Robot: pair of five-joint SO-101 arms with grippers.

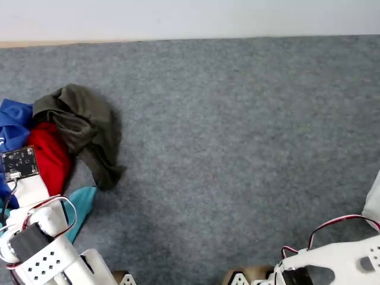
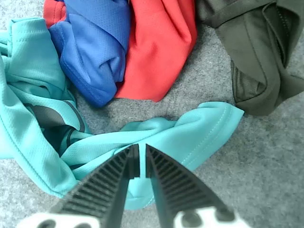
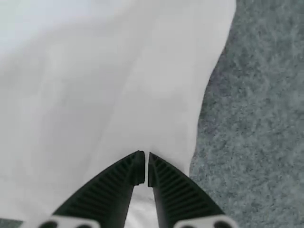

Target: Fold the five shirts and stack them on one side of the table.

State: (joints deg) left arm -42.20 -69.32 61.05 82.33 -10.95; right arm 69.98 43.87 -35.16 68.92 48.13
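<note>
A heap of crumpled shirts lies at the table's left: olive shirt (image 1: 80, 122), red shirt (image 1: 50, 155), blue shirt (image 1: 14, 120) and teal shirt (image 1: 82, 205). The left wrist view has the teal shirt (image 2: 190, 137) closest, then the blue shirt (image 2: 97, 52), red shirt (image 2: 156, 45) and olive shirt (image 2: 251, 52). My left gripper (image 2: 141, 151) is shut just over the teal shirt's edge, with no cloth seen pinched. A white shirt (image 3: 104, 80) lies flat at the right edge (image 1: 374, 202). My right gripper (image 3: 141, 160) is shut above it.
Grey felt mat (image 1: 237, 136) covers the table, with a wide bare stretch in the middle and back. The left arm (image 1: 35, 237) stands at the front left, the right arm (image 1: 338, 261) at the front right. A pale wall runs behind the far edge.
</note>
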